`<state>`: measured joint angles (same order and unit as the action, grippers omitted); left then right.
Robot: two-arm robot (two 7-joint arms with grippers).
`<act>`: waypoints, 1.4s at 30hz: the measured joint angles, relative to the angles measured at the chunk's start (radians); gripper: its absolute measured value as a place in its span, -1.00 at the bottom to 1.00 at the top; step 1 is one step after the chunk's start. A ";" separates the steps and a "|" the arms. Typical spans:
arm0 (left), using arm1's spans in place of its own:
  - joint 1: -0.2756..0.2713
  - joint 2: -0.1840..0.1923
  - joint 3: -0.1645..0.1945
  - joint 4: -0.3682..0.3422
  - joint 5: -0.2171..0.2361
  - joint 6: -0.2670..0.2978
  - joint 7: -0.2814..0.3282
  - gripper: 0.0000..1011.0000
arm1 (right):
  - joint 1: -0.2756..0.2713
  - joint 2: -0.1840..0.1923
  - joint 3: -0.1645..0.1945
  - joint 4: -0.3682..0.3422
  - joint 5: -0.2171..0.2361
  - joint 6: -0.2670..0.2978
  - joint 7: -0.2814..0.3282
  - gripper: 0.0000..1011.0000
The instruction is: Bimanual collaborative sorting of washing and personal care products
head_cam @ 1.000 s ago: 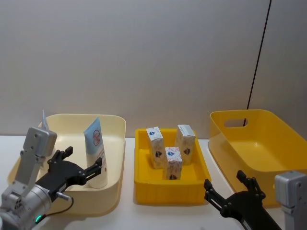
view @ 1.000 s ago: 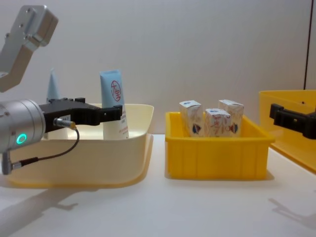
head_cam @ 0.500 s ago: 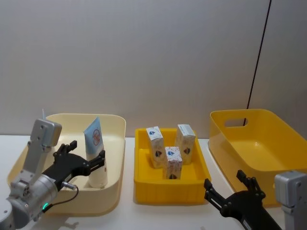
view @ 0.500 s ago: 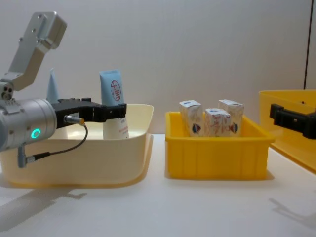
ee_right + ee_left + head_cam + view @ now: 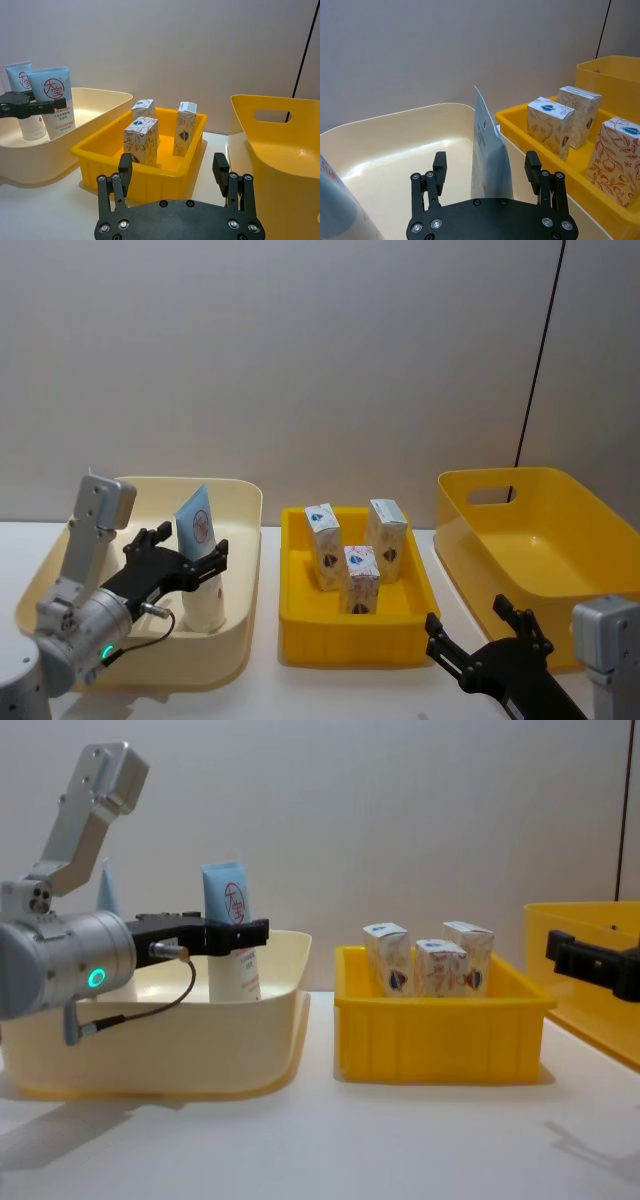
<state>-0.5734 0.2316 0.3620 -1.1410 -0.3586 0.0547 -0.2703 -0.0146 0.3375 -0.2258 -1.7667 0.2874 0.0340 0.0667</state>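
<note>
The left gripper (image 5: 192, 543) reaches into the cream bin (image 5: 250, 570) on the table's (image 5: 320, 1140) left side. Its fingers (image 5: 440, 167) are spread apart and straddle a pale-blue squeeze tube (image 5: 198, 530) with a red round mark. The left wrist view shows a gap on each side of the tube, so nothing is clamped. The tube stands upright on its white cap near the bin's right wall, and the gripper's outer finger sits between tube and wall. A second tube (image 5: 104, 888) stands in the same bin farther left, beyond the arm's grey body, which hides most of it in the chest view.

Just right of the cream bin sits a small yellow tray (image 5: 350, 640). It holds three upright white cartons with red-and-blue marks: a front carton (image 5: 362, 578), a left carton (image 5: 323, 545) behind it and a right carton (image 5: 386, 525) at the back. They stand close together.

A large yellow bin (image 5: 540, 540) with a handle slot stands at the right, apart from the tray. The right gripper (image 5: 172, 167) hovers low in front, between tray and large bin, its fingers wide apart and holding nothing. A black cable (image 5: 535, 370) runs down the grey wall (image 5: 300, 360) behind.
</note>
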 joint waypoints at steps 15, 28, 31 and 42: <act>-0.027 -0.018 -0.002 0.043 -0.003 -0.011 -0.016 0.16 | 0.000 0.000 0.000 0.000 0.000 0.000 0.000 0.98; -0.024 -0.020 -0.009 0.041 -0.003 -0.024 -0.021 -0.53 | 0.000 0.000 0.000 0.000 0.000 0.000 0.000 0.98; -0.020 -0.018 -0.013 0.034 -0.003 -0.035 -0.025 -0.55 | 0.000 0.000 0.000 0.000 0.000 0.000 0.000 0.98; 0.001 0.004 -0.041 -0.026 -0.029 -0.110 -0.092 -0.56 | 0.000 0.000 0.000 0.000 0.000 0.000 0.000 0.98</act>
<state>-0.5728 0.2352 0.3210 -1.1669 -0.3880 -0.0556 -0.3626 -0.0147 0.3374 -0.2258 -1.7667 0.2873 0.0340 0.0668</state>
